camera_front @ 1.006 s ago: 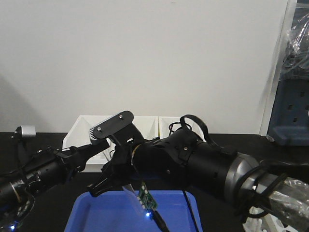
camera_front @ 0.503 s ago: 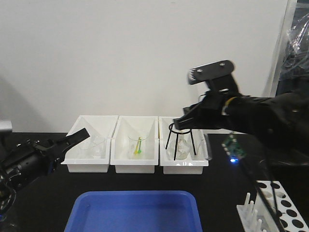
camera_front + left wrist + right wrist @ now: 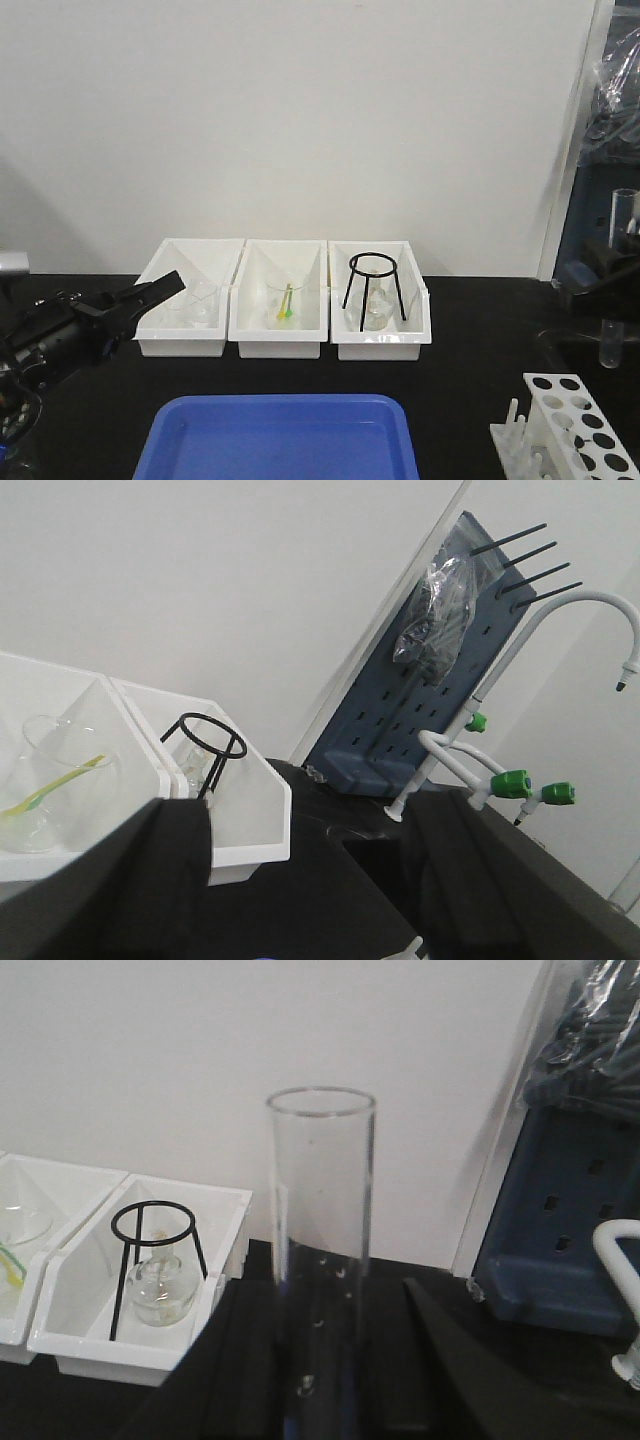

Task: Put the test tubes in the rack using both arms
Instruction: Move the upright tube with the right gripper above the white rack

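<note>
1. You are looking at a black bench (image 3: 470, 330) that runs the full width of the front view.
2. A blue tray (image 3: 275, 402) lies flat on it at the near edge. Take it as your reference.
3. Behind the blue tray, across a strip of bare bench, three white bins stand in a row with their sides touching or nearly so.
   - The left bin (image 3: 170, 345) is behind the tray's left corner.
   - The middle bin (image 3: 277, 345) is straight behind the tray.
   - The right bin (image 3: 380, 347) is behind the tray's right corner.
4. To the right of the blue tray and apart from it stands the white rack (image 3: 577, 425). Its pegs are on the side facing the tray, and the picture's edge cuts off part of it.
</note>
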`<state>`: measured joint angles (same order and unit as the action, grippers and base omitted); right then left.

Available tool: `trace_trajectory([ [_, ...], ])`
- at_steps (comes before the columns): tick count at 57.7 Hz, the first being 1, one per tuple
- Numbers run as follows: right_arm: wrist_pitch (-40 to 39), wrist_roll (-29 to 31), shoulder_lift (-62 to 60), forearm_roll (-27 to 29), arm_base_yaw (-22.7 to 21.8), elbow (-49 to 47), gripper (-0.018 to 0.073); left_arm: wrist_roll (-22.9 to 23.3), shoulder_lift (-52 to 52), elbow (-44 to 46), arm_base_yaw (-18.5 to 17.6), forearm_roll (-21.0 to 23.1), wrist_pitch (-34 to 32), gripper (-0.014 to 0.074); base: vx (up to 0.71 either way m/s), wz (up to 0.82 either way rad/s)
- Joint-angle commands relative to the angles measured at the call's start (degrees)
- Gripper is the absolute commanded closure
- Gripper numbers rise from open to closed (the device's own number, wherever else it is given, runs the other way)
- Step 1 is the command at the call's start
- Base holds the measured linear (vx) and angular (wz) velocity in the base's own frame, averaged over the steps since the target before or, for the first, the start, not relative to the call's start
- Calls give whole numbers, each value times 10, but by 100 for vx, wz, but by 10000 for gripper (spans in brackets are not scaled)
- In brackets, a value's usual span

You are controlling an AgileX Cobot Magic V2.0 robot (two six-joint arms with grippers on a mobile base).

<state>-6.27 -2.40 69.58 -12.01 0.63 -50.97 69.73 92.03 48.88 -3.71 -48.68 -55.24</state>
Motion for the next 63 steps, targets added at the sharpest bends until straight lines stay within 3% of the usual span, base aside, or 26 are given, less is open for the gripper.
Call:
trace_trajectory([
  [1, -79, 0, -22, -1, -7, 0, 568, -2, -22, 17, 0, 28, -35, 75, 0, 0],
  [7, -95, -9, -22, 2, -7, 9, 568, -2, -22, 17, 0, 28, -35, 75, 0, 0],
  [13, -122, -16, -22, 39, -7, 13, 568, -2, -22, 17, 0, 28, -35, 75, 0, 0],
  [21, -252, 38, -20, 58, -7, 70, 568, -2, -22, 17, 0, 27, -35, 75, 0, 0],
  [35, -320, 95, 20, 137, -7, 133, 568, -3, -22, 17, 0, 22, -35, 75, 0, 0],
  [50, -351, 78, 53, 133, -6, 142, 568, -3, -22, 17, 0, 22, -35, 75, 0, 0],
  [63, -444, 69, 73, 133, -6, 200, 568, -3, -21, 17, 0, 22, -35, 75, 0, 0],
])
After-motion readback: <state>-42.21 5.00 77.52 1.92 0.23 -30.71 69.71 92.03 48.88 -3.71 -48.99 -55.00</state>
